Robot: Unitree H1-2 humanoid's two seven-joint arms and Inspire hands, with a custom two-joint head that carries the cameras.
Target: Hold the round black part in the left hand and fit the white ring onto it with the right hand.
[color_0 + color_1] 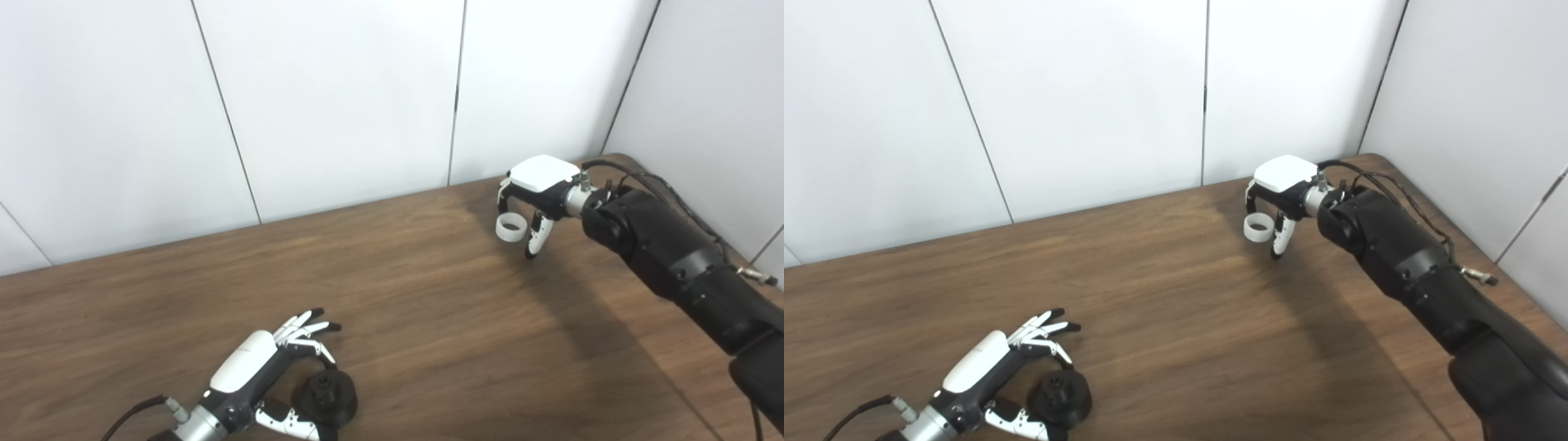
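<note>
The round black part point(327, 397) rests on the wooden table point(429, 318) near its front left edge, a raised hub on top. My left hand point(269, 373) lies around it, one finger curled against its far side and the thumb against its near side, the other fingers stretched out above. Far off at the back right, my right hand point(533, 202) is curled palm down, pinching the white ring point(511, 226), which hangs just above the table. The same ring point(1257, 227) and black part point(1061, 395) show in the right eye view.
White wall panels point(343, 104) close off the back and the right side of the table. The table's rounded back right corner point(618, 158) lies just behind the right hand. A cable point(667, 190) runs along the right forearm.
</note>
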